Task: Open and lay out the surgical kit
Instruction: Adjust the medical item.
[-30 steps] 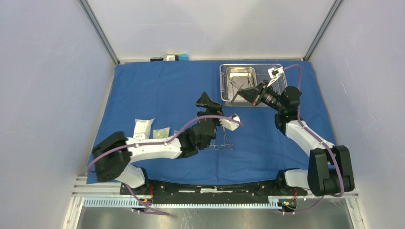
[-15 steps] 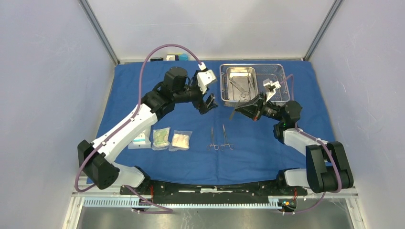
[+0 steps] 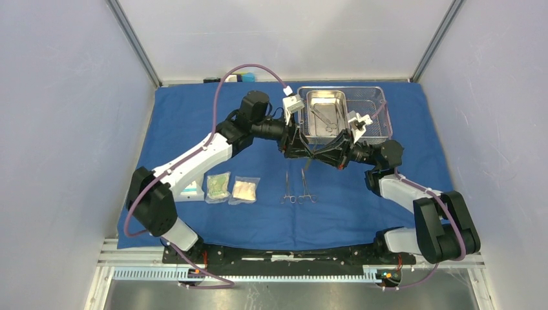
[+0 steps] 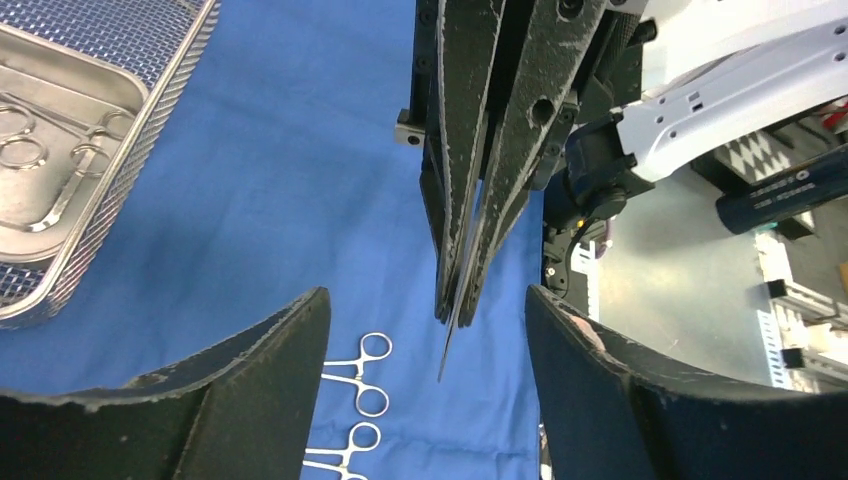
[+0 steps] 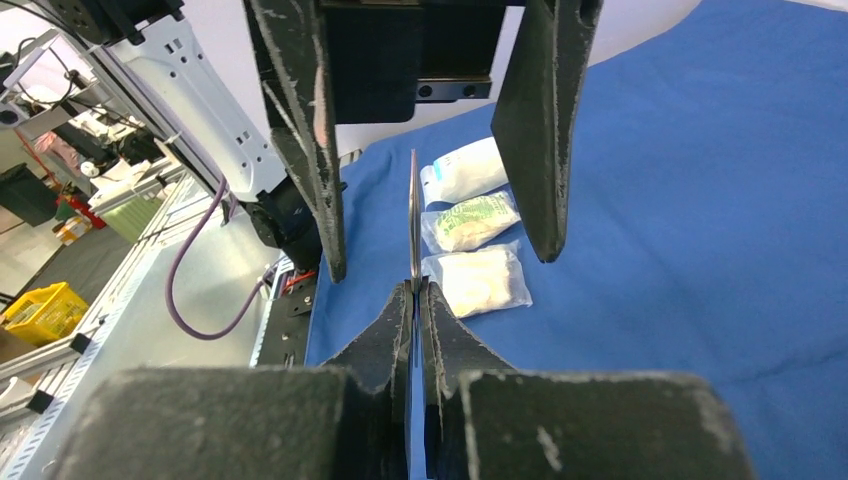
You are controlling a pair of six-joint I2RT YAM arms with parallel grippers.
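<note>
My right gripper (image 3: 321, 155) is shut on a slim metal instrument (image 3: 306, 163) and holds it above the blue cloth (image 3: 194, 123), in front of the steel mesh tray (image 3: 381, 106). In the right wrist view the blade (image 5: 413, 215) sticks out beyond the closed jaws (image 5: 415, 292). My left gripper (image 3: 295, 146) is open; its fingers (image 5: 303, 140) stand either side of the blade without touching it. In the left wrist view the gripper (image 4: 425, 335) faces the instrument's tip (image 4: 449, 345). Two instruments (image 3: 296, 187) lie on the cloth. Three packets (image 3: 218, 186) lie to their left. More instruments (image 3: 326, 116) lie in the inner pan.
Small dark and blue items (image 3: 239, 78) sit at the cloth's far edge. Grey walls close in the left, right and back. The left arm's purple cable (image 3: 249, 66) arcs above the cloth. The metal rail (image 3: 291, 261) runs along the near edge.
My left arm swung from the cloth's middle up beside the tray and then across to the right gripper. My right gripper carried the instrument from the tray out over the cloth.
</note>
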